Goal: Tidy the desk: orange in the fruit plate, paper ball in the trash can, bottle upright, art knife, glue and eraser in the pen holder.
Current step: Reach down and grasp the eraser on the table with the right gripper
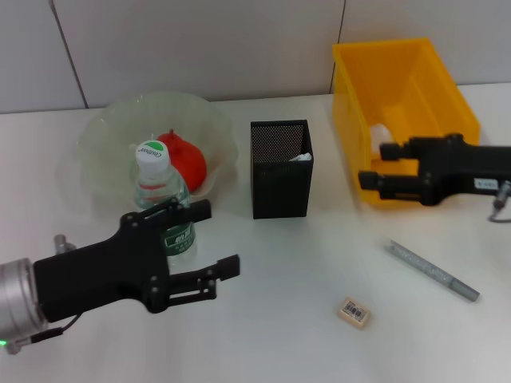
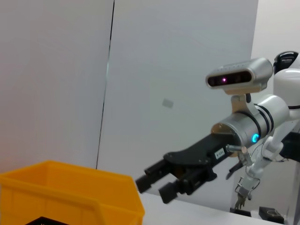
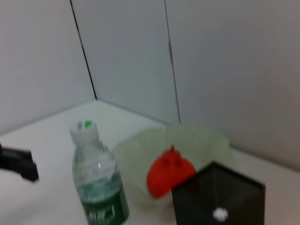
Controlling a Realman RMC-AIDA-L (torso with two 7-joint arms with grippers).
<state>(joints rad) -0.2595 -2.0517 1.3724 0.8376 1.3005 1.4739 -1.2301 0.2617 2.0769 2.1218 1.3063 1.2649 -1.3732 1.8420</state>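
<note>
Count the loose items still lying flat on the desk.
2: the eraser in front of the pen holder, and a grey pen-like stick toward the right, nearer the trash can. Others may be hidden.

open table around eraser [image 1: 353,312], pen holder [image 1: 281,169] beyond, grey pen [image 1: 433,270] beside

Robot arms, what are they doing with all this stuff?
They're tidying a desk. The orange already sits in the fruit plate, and the bottle stands upright by the open left gripper. The open right gripper hovers at the trash can. The eraser and a grey pen-like stick lie outside the pen holder.
</note>
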